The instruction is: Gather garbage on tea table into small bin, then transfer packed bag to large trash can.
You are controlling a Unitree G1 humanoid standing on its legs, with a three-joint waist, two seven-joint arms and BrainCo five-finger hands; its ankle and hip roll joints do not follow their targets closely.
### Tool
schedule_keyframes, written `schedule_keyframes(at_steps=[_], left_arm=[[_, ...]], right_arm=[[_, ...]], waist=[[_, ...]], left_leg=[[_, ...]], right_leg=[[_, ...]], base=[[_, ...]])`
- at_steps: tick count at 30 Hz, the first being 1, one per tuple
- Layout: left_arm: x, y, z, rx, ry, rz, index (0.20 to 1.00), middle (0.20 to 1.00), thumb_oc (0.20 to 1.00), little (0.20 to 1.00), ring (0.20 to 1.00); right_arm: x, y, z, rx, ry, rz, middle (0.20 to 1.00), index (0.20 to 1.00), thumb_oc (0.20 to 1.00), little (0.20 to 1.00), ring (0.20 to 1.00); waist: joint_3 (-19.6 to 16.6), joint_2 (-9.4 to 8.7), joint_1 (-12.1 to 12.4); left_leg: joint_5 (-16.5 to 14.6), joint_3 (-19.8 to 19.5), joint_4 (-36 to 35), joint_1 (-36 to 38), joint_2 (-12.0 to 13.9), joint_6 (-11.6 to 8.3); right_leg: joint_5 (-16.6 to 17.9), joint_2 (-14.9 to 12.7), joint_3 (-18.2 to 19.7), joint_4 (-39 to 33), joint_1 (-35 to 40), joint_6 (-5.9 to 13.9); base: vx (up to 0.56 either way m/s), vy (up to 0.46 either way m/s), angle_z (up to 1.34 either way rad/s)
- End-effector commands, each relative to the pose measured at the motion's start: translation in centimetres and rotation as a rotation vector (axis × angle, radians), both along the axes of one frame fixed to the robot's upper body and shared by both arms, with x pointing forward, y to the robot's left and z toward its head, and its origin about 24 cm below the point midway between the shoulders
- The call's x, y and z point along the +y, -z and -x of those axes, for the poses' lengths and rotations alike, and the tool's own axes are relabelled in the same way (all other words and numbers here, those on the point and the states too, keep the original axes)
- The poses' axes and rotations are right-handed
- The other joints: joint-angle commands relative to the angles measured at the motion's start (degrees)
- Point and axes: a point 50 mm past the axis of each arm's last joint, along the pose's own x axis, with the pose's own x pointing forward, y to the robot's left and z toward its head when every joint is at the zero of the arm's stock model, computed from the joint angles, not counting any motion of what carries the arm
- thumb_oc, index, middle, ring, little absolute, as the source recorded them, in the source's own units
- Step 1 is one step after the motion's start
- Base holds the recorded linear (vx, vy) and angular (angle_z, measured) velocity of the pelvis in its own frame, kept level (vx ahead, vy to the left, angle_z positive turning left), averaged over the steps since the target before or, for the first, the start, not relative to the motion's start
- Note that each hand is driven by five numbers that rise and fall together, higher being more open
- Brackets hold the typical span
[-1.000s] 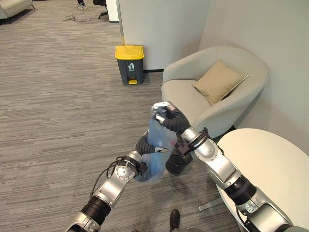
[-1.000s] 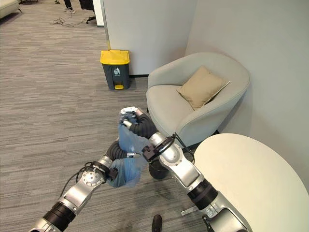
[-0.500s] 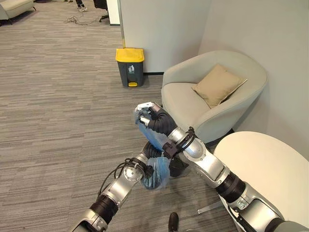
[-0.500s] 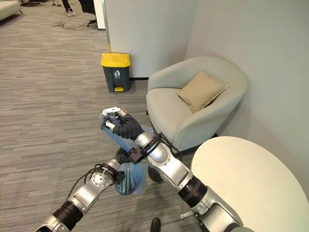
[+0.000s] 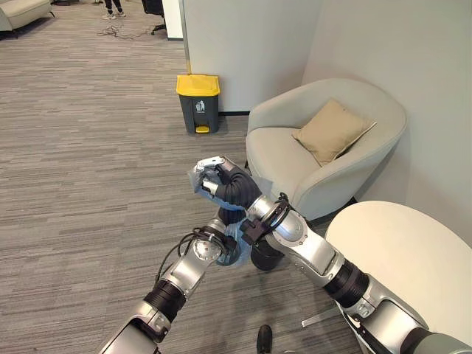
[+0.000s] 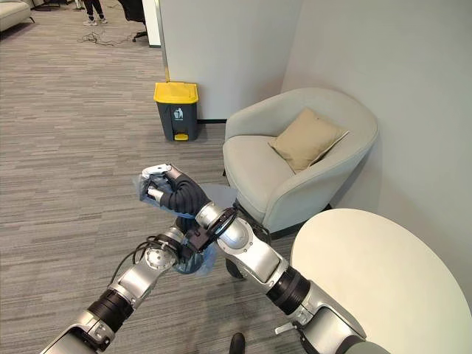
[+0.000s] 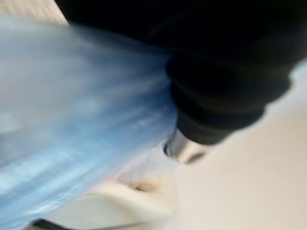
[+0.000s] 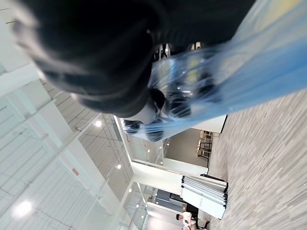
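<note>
A blue see-through garbage bag [image 5: 236,249] hangs between my two hands above the carpet. My right hand [image 5: 214,181] is raised and shut on the bag's bunched top; in the right wrist view the plastic [image 8: 216,81] wraps over its curled fingers [image 8: 178,104]. My left hand [image 5: 219,241] is against the bag's lower, full part, under my right forearm. The small black bin [image 5: 265,255] stands on the floor just behind the bag. The large grey trash can with a yellow lid [image 5: 198,101] stands farther off by the wall.
A beige armchair [image 5: 280,158] with a tan cushion [image 5: 332,130] stands to the right of the bag. The round white tea table [image 5: 413,258] is at lower right. Open carpet lies to the left. A person's legs [image 5: 113,6] show far off.
My right hand has swung to the left with the bag's top, pulling the bag out long. My left hand has barely moved and now sits under the right forearm.
</note>
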Motion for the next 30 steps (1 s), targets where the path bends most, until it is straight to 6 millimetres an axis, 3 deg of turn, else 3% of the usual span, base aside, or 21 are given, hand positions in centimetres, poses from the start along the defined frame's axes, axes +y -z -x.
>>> schedule_keyframes(at_steps=[1, 4, 6, 7, 8, 12, 14, 16, 18, 23, 24, 25, 27, 29, 30], left_arm=[[-1.4, -4.6, -1.4, -0.185, 0.039, 0.152, 0.200, 0.200, 0.200, 0.200, 0.200], [-1.0, -5.0, -0.9, -0.198, 0.042, 0.190, 0.200, 0.200, 0.200, 0.200, 0.200], [0.0, -5.4, -0.3, -0.220, 0.031, 0.214, 0.200, 0.200, 0.200, 0.200, 0.200], [0.5, -5.3, 0.0, -0.222, 0.021, 0.207, 0.200, 0.200, 0.200, 0.200, 0.200], [1.0, -5.5, 0.2, -0.234, 0.010, 0.213, 0.200, 0.200, 0.200, 0.200, 0.200], [2.8, -3.9, 1.5, -0.162, -0.073, 0.334, 0.200, 0.200, 0.200, 0.200, 0.200], [3.2, -3.7, 1.7, -0.155, -0.090, 0.335, 0.200, 0.200, 0.200, 0.200, 0.200], [4.8, -2.1, 2.5, -0.096, -0.163, 0.363, 0.200, 0.200, 0.200, 0.200, 0.200], [5.5, -1.3, 2.9, -0.060, -0.197, 0.378, 0.200, 0.200, 0.200, 0.200, 0.200], [8.3, 1.2, 4.8, 0.037, -0.294, 0.380, 0.200, 0.200, 0.200, 0.200, 0.200], [10.1, 2.3, 6.0, 0.079, -0.331, 0.351, 0.200, 0.200, 0.200, 0.200, 0.200], [10.1, 2.3, 6.0, 0.079, -0.331, 0.351, 0.200, 0.200, 0.200, 0.200, 0.200], [12.2, 3.6, 7.8, 0.135, -0.376, 0.295, 0.200, 0.200, 0.200, 0.200, 0.200], [13.5, 4.6, 9.0, 0.183, -0.418, 0.283, 0.200, 0.200, 0.200, 0.200, 0.200], [13.5, 4.6, 9.0, 0.184, -0.418, 0.283, 0.200, 0.200, 0.200, 0.200, 0.200]], right_arm=[[1.2, -4.1, 0.3, -0.131, -0.058, -0.123, 0.200, 0.200, 0.200, 0.200, 0.200], [0.8, -3.5, 0.1, -0.145, -0.037, -0.070, 0.200, 0.200, 0.200, 0.200, 0.200], [-0.9, -3.4, -0.6, -0.236, 0.051, 0.027, 0.225, 0.225, 0.225, 0.225, 0.225], [-1.9, -3.6, -0.7, -0.310, 0.103, 0.089, 0.658, 0.658, 0.658, 0.658, 0.658], [-2.9, -3.7, -1.0, -0.360, 0.164, 0.131, 1.000, 1.000, 1.000, 1.000, 1.000], [-6.1, -3.5, -1.4, -0.498, 0.368, 0.253, 1.000, 1.000, 1.000, 1.000, 1.000], [-6.7, -3.6, -1.4, -0.526, 0.408, 0.271, 1.000, 1.000, 1.000, 1.000, 1.000], [-8.9, -3.5, -1.4, -0.588, 0.540, 0.321, 1.000, 1.000, 1.000, 1.000, 1.000], [-9.9, -3.2, -1.4, -0.580, 0.582, 0.332, 1.000, 1.000, 1.000, 1.000, 1.000], [-13.9, 1.6, -1.2, -0.316, 0.669, 0.380, 1.000, 1.000, 1.000, 1.000, 1.000], [-16.3, 5.6, -0.5, -0.094, 0.693, 0.405, 1.000, 1.000, 1.000, 1.000, 1.000], [-16.3, 5.6, -0.5, -0.094, 0.693, 0.405, 1.000, 1.000, 1.000, 1.000, 1.000], [-19.0, 9.2, 0.8, 0.088, 0.738, 0.459, 1.000, 1.000, 1.000, 1.000, 1.000], [-20.8, 11.4, 1.8, 0.191, 0.780, 0.513, 1.000, 1.000, 1.000, 1.000, 1.000], [-20.8, 11.4, 1.8, 0.191, 0.780, 0.513, 1.000, 1.000, 1.000, 1.000, 1.000]], waist=[[1.14, -0.14, 0.27], [1.11, -0.08, 0.39], [1.18, -0.18, 0.57], [1.15, -0.10, 0.52], [1.12, -0.03, 0.43], [0.90, 0.23, 0.25], [0.88, 0.29, 0.21], [0.72, 0.55, -0.10], [0.63, 0.65, -0.28], [0.55, 0.91, -0.77], [0.66, 1.05, -1.03], [0.65, 1.04, -1.03], [1.08, 1.21, -1.16], [1.38, 1.34, -1.14], [1.33, 1.33, -1.16]], left_leg=[[-3.21, -1.29, -0.38, -1.32, -0.69, 0.38], [-3.29, -1.30, -0.38, -1.21, -0.75, 0.38], [-3.36, -1.35, -0.38, -1.12, -0.72, 0.36], [-3.40, -1.38, -0.37, -1.08, -0.68, 0.38], [-3.44, -1.36, -0.38, -1.04, -0.65, 0.40], [-3.56, -1.40, -0.34, -0.76, -0.64, 0.58], [-3.58, -1.41, -0.32, -0.74, -0.67, 0.62], [-3.65, -1.40, -0.35, -0.49, -0.52, 0.65], [-3.64, -1.42, -0.36, -0.42, -0.50, 0.65], [-3.56, -1.46, -0.38, -0.33, -0.56, 0.68], [-3.53, -1.51, -0.35, -0.25, -0.54, 0.64], [-3.53, -1.51, -0.35, -0.26, -0.54, 0.64], [-3.55, -1.73, -0.24, -0.31, -0.59, 0.55], [-3.53, -1.95, -0.17, -0.43, -0.61, 0.49], [-3.54, -1.97, -0.17, -0.43, -0.61, 0.49]], right_leg=[[-11.76, -2.59, 2.08, 2.02, 6.49, 6.17], [-11.80, -2.58, 2.08, 1.96, 6.63, 6.19], [-11.81, -2.55, 2.00, 1.79, 6.80, 6.24], [-11.79, -2.55, 2.08, 1.69, 6.88, 6.31], [-11.76, -2.54, 2.22, 1.55, 6.96, 6.37], [-11.80, -2.44, 2.37, 1.38, 7.29, 6.39], [-11.79, -2.39, 2.44, 1.36, 7.34, 6.43], [-11.86, -2.36, 2.57, 1.12, 7.60, 6.46], [-11.87, -2.33, 2.53, 1.08, 7.74, 6.46], [-11.98, -2.28, 2.46, 1.04, 8.00, 6.42], [-12.12, -2.25, 2.38, 1.18, 7.99, 6.40], [-12.12, -2.25, 2.38, 1.18, 7.99, 6.40], [-12.37, -2.21, 2.06, 1.36, 8.04, 6.34], [-12.51, -2.15, 1.91, 1.47, 8.01, 6.31], [-12.53, -2.16, 1.89, 1.48, 8.01, 6.31]], base=[[0.00, 0.000, 0.00], [0.01, -0.008, 0.00], [0.03, -0.030, 0.00], [0.00, 0.000, 0.00], [0.02, -0.033, 0.01], [0.01, -0.029, -0.05], [0.00, -0.013, -0.05], [0.00, 0.000, 0.00], [0.00, 0.000, 0.00], [0.00, 0.000, 0.00], [0.00, 0.000, 0.00], [0.00, 0.000, 0.00], [0.00, 0.000, 0.00], [0.00, -0.006, 0.04], [-0.01, -0.013, 0.08]])
